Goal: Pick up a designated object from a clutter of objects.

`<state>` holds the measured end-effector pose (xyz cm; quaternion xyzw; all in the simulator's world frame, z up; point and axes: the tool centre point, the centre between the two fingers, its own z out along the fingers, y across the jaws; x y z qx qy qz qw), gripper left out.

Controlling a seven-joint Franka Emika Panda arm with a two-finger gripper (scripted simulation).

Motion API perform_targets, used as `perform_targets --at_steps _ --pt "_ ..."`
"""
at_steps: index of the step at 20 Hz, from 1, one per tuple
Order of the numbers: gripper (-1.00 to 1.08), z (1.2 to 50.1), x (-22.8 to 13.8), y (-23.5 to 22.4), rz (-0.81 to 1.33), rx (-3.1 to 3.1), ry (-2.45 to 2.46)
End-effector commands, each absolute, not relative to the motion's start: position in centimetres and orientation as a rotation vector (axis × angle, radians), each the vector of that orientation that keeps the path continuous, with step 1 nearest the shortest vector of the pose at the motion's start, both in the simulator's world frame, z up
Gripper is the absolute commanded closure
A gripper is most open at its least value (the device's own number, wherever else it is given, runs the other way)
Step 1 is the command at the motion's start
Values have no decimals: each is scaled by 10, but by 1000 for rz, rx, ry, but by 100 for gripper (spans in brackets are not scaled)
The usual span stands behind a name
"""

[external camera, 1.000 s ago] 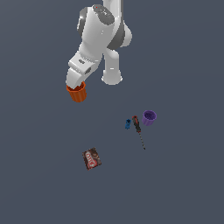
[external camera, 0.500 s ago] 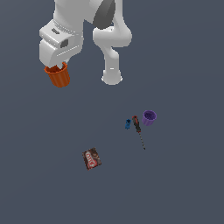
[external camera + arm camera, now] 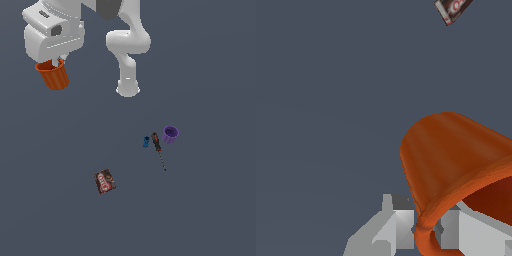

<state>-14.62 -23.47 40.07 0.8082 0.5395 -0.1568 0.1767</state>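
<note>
Orange cup point(image 3: 53, 76) hangs just under the gripper point(image 3: 54, 64), pinched at the rim, lifted high off the tabletop point(image 3: 60, 150) and tilted; the wrist view shows its rim point(image 3: 456, 210) clamped between the fingers. We judge the pick made. Purple cup point(image 3: 170, 134), screwdriver point(image 3: 158, 148) and blue piece point(image 3: 146, 142) lie close together below, the packet point(image 3: 105, 181) apart from them.

orange-red cup point(image 3: 456, 160): tilted, ribbed tapering side turned outward, rim clamped between the fingers point(image 3: 398, 225); dark red interior visible past the rim | gripper point(image 3: 428, 232): closed on the cup rim, one finger outside the wall, one inside | dark red-brown packet point(image 3: 452, 9): well beyond the fingers, on the grey floor point(image 3: 326, 100); cut off by the frame edge
</note>
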Motion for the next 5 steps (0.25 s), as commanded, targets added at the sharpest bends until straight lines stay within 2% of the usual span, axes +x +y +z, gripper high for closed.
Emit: perform_targets --at_steps 1,5 --pt "108 404 -146 -236 -444 2286 1527" --pt "108 402 -145 -235 -444 2286 1527"
